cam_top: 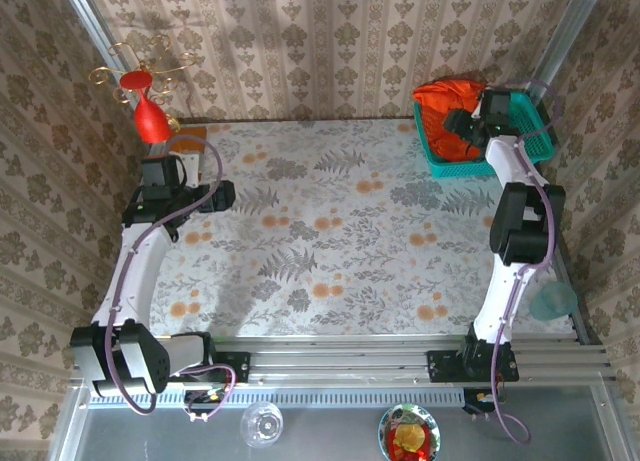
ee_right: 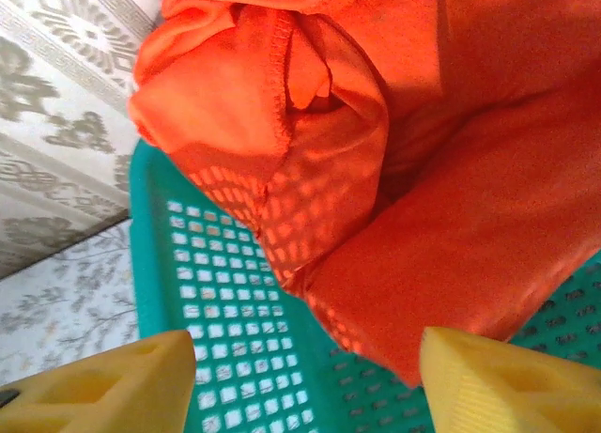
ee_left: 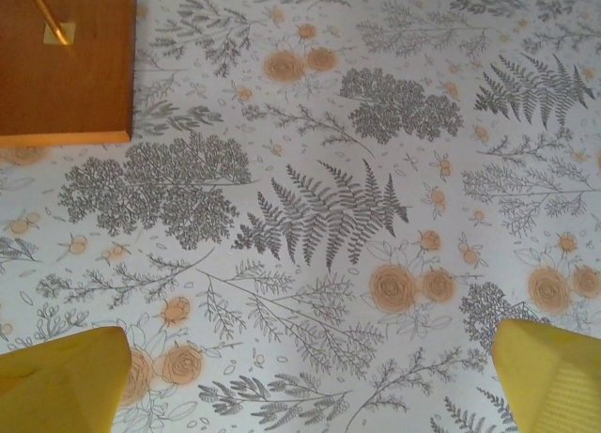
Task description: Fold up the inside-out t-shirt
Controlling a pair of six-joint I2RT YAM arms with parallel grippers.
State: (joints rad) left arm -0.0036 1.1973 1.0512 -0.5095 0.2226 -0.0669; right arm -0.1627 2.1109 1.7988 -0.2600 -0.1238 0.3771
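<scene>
The inside-out t-shirt (cam_top: 445, 101) is a bright orange-red bundle heaped in a teal mesh basket (cam_top: 450, 164) at the table's back right. In the right wrist view the t-shirt (ee_right: 413, 151) shows a stitched hem, and a folded corner hangs down over the basket floor (ee_right: 235, 311). My right gripper (ee_right: 310, 367) reaches into the basket; its yellow fingers (ee_right: 113, 386) stand apart, with the cloth corner near the right one and nothing pinched. From above, the right gripper (cam_top: 462, 121) sits against the bundle. My left gripper (ee_left: 310, 358) hovers open over the flowered tablecloth at the left gripper (cam_top: 222, 196).
A glossy red upside-down goblet (cam_top: 150, 116) on a gold wire stand (cam_top: 140, 66) stands at the back left, on an orange board (ee_left: 66, 57). Papered walls close in three sides. A glass (cam_top: 262, 421) and a bowl (cam_top: 410, 436) sit below the rail.
</scene>
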